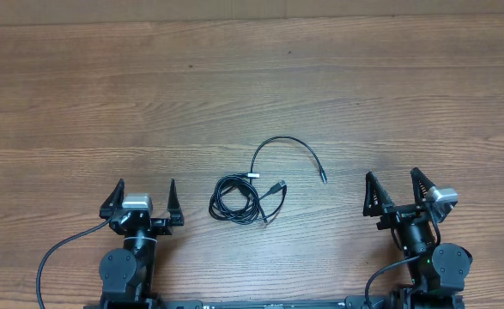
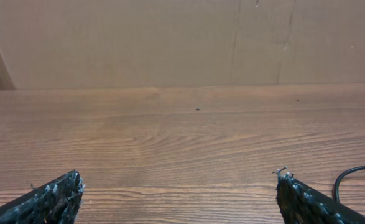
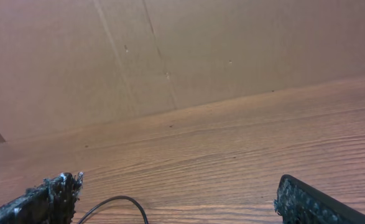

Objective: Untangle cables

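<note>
The cables [image 1: 237,199] lie as a small black tangled coil on the wooden table between the two arms. One strand arcs up and right from the coil to a plug tip [image 1: 323,178]. My left gripper [image 1: 146,190] stands open to the left of the coil, touching nothing. My right gripper [image 1: 394,182] stands open to the right of the plug tip, also empty. A bit of cable [image 2: 351,177] shows at the right edge of the left wrist view. A cable loop [image 3: 117,207] shows at the bottom of the right wrist view, beside the left finger.
Thin black wires [image 1: 58,251] run from the robot wrists toward the near table edge. A cardboard wall [image 2: 182,40] stands behind the far side of the wooden table [image 1: 252,94].
</note>
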`<state>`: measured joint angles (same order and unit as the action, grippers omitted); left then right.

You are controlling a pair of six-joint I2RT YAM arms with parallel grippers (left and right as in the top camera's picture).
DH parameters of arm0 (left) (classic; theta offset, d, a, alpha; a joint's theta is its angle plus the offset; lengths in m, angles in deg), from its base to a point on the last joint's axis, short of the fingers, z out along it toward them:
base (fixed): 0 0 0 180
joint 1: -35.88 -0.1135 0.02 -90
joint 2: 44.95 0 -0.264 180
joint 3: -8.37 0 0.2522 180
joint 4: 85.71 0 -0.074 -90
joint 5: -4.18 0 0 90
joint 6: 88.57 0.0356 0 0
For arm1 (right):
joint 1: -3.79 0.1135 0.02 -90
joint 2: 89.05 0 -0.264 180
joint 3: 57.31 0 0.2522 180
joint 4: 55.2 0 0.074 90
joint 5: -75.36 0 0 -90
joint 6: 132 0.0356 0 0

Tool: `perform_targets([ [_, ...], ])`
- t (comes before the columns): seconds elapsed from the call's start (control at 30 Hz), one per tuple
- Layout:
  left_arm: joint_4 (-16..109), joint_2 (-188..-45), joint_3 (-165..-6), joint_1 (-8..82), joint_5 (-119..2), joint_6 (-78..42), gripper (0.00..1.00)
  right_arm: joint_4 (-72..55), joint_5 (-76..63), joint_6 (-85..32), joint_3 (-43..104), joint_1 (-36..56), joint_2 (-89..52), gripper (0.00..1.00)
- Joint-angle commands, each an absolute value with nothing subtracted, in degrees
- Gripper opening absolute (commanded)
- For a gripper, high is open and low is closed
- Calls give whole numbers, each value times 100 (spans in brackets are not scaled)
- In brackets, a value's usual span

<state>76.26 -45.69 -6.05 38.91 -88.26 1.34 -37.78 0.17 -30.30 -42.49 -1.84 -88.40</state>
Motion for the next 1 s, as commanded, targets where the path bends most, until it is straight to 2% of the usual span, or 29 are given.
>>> perform_targets([
  [0.0, 7639, -4520, -566, 3924, -8898, 57, 99, -3811, 43, -3144, -4310, -197, -8833, 100],
  [0.67, 7632, -4520, -566, 3924, -8874, 31, 99, -3811, 45, -3144, -4310, -197, -8833, 100],
  [0.97, 7604, -4531, -570, 3924, -8566, -1040, 99, -3811, 43, -3144, -4310, -197, -8833, 100],
])
